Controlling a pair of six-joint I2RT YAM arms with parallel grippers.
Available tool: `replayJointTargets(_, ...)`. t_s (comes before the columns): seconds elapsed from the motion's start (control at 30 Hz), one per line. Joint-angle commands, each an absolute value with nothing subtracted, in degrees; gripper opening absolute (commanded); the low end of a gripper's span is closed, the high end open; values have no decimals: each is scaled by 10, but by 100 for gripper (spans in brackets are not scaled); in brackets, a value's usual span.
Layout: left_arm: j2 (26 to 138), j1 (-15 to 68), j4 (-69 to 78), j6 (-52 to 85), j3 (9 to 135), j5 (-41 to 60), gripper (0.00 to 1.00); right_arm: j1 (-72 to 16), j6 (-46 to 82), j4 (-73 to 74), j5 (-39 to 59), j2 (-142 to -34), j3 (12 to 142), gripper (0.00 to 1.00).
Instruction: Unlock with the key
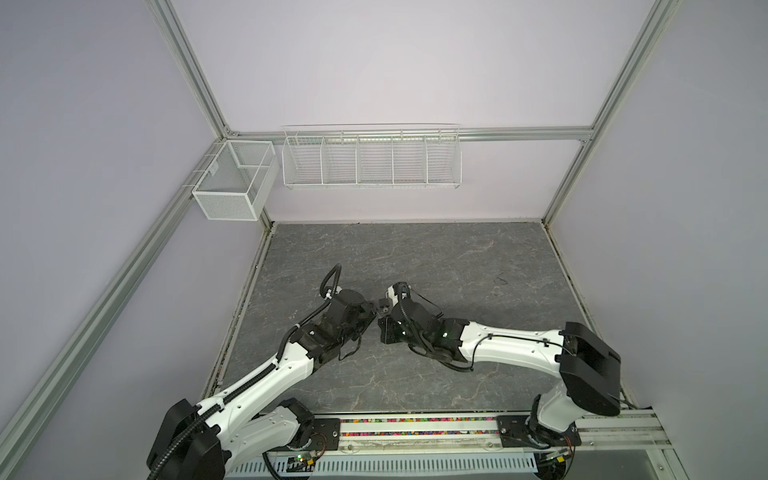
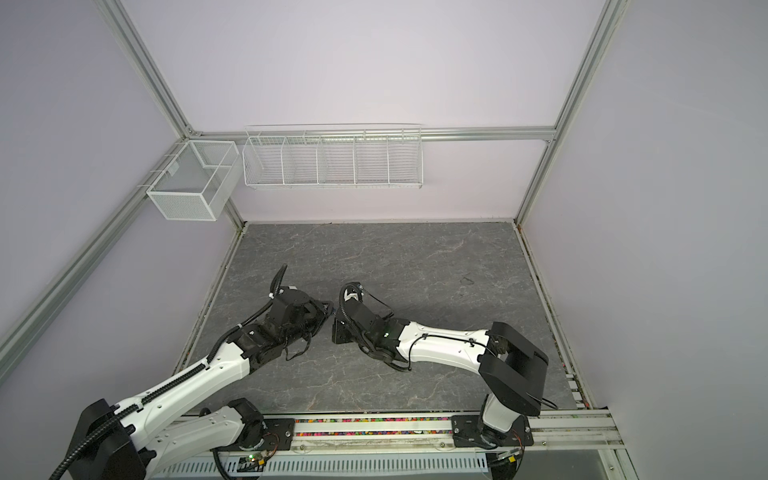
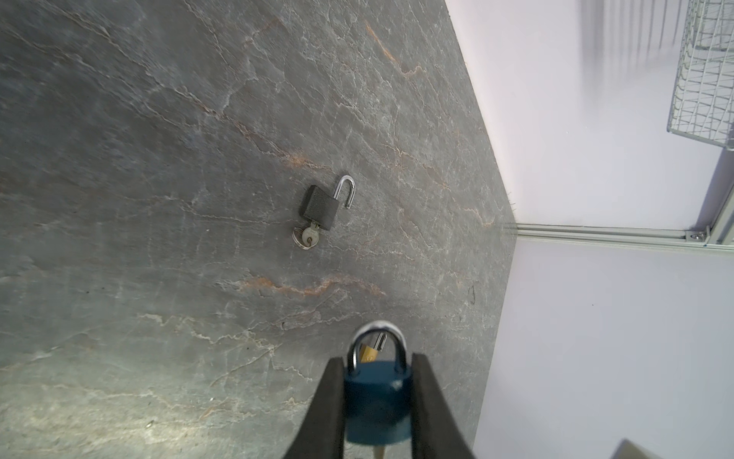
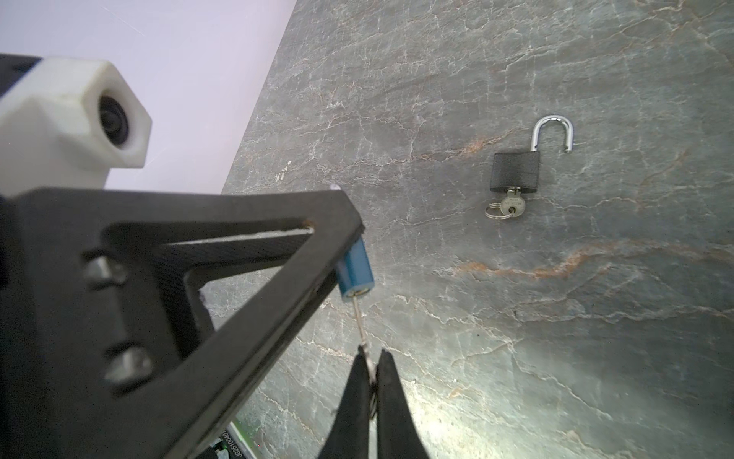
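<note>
1. In both top views the left gripper (image 1: pixel 374 312) and the right gripper (image 1: pixel 382 326) meet tip to tip over the middle of the grey stone-look table (image 1: pixel 457 257). What they hold is too small and too hidden to make out here.
2. In the left wrist view the left gripper's fingers (image 3: pixel 327 397) are clamped on the two sides of the blue padlock (image 3: pixel 376 401). Its long axis runs along the fingers. The shackle end points away from the wrist, past the fingertips, and both shackle legs sit in the body. The keyhole end points back between the fingers. A brass padlock (image 3: pixel 370 353) shows partly through the shackle. Farther off on the table a black padlock (image 3: pixel 321 204) lies flat with its shackle swung open and a second key (image 3: pixel 310 237) in its keyhole.
3. In the right wrist view the right gripper's fingers (image 4: pixel 353 381) are pinched tight on the head of the key (image 4: pixel 359 318). Its shaft runs straight from them into the keyhole end of the blue padlock, so key and padlock lie in one line. The black padlock lies well apart.
</note>
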State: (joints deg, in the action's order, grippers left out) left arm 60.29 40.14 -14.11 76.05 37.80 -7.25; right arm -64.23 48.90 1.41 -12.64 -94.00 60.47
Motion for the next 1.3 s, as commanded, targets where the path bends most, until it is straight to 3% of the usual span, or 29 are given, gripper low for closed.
replayJointTargets(0.0,597,403,-128,770,374,-64,0,-641,492,21,-127,-954,626,6)
replayJointTargets(0.43,592,406,-146,757,377,-70,0,-623,528,66,-42,-952,646,6)
replayJointTargets(0.87,597,414,-171,704,405,-60,0,-611,508,18,-5,-957,691,6)
replayJointTargets(1.17,597,415,-127,675,402,-20,0,-608,543,113,79,-966,672,7)
replayJointTargets(1.27,600,415,-149,658,410,-14,0,-601,541,89,67,-951,667,7)
